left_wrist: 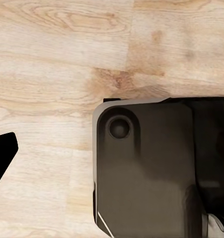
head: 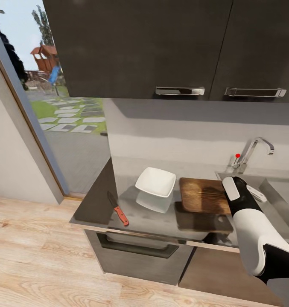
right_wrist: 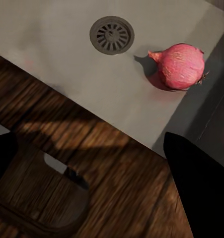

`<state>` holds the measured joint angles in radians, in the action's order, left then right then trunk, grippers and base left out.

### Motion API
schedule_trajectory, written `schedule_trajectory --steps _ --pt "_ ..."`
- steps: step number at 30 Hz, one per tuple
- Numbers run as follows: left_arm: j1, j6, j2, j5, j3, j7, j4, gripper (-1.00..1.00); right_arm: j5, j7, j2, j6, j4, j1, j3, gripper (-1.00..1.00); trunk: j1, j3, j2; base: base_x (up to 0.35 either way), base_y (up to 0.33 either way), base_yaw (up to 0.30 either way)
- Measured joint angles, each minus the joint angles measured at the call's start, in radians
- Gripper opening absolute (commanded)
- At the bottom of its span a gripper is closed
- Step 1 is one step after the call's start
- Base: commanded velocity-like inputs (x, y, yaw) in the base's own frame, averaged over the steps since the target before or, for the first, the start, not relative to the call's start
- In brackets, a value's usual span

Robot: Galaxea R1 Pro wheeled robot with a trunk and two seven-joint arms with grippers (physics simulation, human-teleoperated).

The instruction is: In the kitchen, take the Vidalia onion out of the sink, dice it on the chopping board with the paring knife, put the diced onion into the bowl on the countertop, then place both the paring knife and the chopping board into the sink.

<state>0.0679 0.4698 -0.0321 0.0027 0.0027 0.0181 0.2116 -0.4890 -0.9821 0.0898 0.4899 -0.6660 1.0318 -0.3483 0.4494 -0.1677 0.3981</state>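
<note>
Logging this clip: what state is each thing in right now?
Onion: whole, uncut, lying in the sink beside the drain.
Chopping board: flat on the countertop, bare.
Paring knife: lying on countertop, unheld.
Bowl: upright, empty.
Right claw: open, holding nothing.

The countertop (head: 161,221) carries a knife (head: 118,209), a bowl (head: 155,181) and a wooden board (head: 202,195). The board lies just beside the right gripper (head: 242,191); the bowl sits farther off, the knife farthest.
</note>
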Motion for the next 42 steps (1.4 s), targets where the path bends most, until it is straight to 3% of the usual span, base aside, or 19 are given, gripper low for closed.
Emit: schedule_trajectory --steps 18,42 --pt "0.000 0.000 0.000 0.000 0.000 0.000 0.000 1.00 0.004 -0.064 0.000 -0.078 0.032 0.001 0.002 -1.00 0.000 0.000 0.000 0.000 0.063 0.000" --pt "0.000 0.000 0.000 0.000 0.000 0.000 -0.002 1.00 0.004 -0.070 -0.001 -0.103 0.054 0.002 0.003 -1.00 0.000 0.000 0.000 0.000 0.000 0.000"
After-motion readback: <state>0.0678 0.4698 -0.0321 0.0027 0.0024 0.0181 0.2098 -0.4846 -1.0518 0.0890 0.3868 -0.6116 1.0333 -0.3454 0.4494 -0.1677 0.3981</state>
